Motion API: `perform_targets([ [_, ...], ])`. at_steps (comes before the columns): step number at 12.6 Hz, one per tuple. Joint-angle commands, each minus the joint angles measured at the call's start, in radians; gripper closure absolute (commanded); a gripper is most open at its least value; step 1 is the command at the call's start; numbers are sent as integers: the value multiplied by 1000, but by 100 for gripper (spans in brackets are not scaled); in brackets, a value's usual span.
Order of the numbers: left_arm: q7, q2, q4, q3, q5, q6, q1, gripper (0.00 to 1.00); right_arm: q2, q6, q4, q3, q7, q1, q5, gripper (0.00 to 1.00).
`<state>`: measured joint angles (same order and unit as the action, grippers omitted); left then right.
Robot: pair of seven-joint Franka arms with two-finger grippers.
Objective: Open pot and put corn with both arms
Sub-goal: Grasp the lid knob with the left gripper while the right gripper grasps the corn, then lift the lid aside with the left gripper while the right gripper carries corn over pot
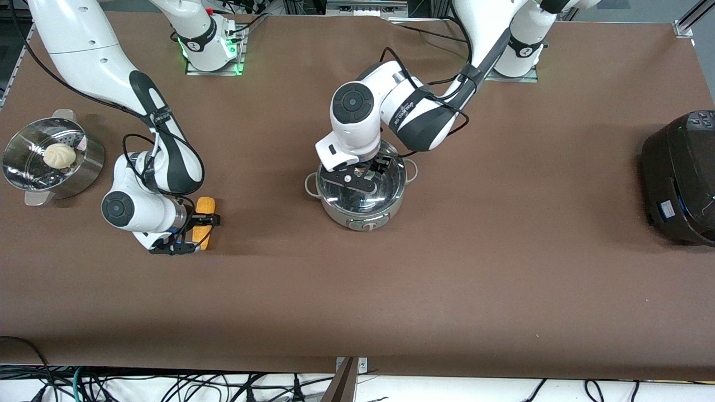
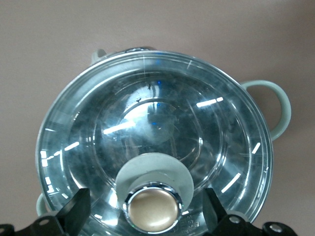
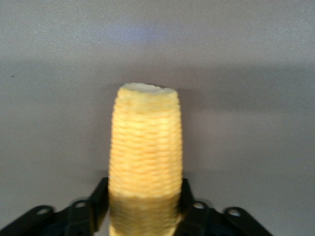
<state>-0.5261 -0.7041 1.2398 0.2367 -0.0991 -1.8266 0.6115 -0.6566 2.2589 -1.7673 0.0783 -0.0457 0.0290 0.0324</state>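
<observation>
1. Left wrist view: left gripper (image 2: 150,209), fingers spread, straddles the brass lid knob (image 2: 150,210) of the shiny steel pot (image 1: 360,190) mid-bench.
2. Right wrist view: right gripper (image 3: 145,201) fingers pinch the yellow corn cob (image 3: 145,162) near the right arm's bench end.

Pot (image 1: 362,196): mid table, lid (image 2: 152,147) on.
Corn (image 1: 203,222): toward right arm's end.
Steamer basket (image 1: 51,159): right arm's edge.
Cooker (image 1: 680,177): left arm's edge.
</observation>
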Motion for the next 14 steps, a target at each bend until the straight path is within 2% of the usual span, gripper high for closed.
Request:
perform_targets([
  [1, 9, 3, 4, -4, -7, 7, 7, 6, 12, 7, -8, 3, 4, 0, 9, 100],
  [4, 55, 3, 4, -4, -8, 9, 7, 87, 44, -25, 5, 20, -6, 9, 9, 100],
  [5, 52, 3, 1, -4, -7, 9, 7, 98, 69, -50, 9, 21, -6, 21, 9, 100],
  [7, 44, 12, -8, -2, 4, 16, 5, 100, 136, -134, 29, 26, -5, 23, 11, 100],
  [9, 41, 43, -23, -8, 71, 77, -13, 100, 219, -250, 64, 58, -8, 23, 18, 100],
  [12, 49, 113, -124, -4, 84, 292, -117, 100, 249, -360, 130, 86, -11, 23, 21, 100],
  [14, 73, 202, -143, -5, 68, 430, -214, 100, 250, -374, 138, 101, -14, 23, 23, 100],
])
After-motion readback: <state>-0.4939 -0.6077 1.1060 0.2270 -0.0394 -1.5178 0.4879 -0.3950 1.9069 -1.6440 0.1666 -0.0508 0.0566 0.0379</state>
